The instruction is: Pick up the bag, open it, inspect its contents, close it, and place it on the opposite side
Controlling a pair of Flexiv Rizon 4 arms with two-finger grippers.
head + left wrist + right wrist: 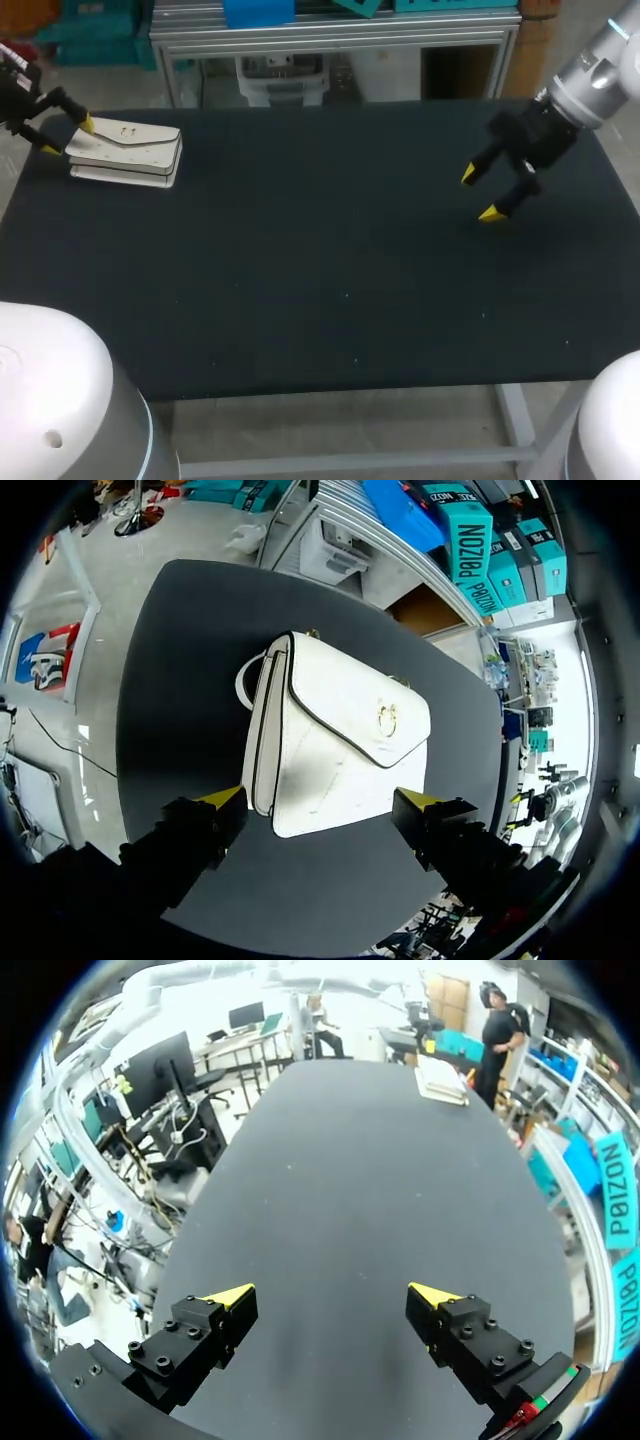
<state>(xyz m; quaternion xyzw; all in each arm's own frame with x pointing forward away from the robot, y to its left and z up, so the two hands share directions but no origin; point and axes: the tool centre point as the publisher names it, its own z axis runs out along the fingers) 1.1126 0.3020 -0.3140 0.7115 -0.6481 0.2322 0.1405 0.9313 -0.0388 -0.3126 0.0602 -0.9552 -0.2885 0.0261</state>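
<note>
Bag (340, 740) lies flat, near edge between tips of left end effector (325, 800) (fingers spread apart).

Furniture: one table (320, 300) with a matte black rectangular top that fills most of the head view. A few faint pale specks on the surface toward the near edge. A light grey metal leg (515, 415) stands under the near right corner, and a matching crossbar (350, 462) runs left from it below the near edge. Light is soft and even across the top, which reads greyer at its far end in the right wrist view.
</note>
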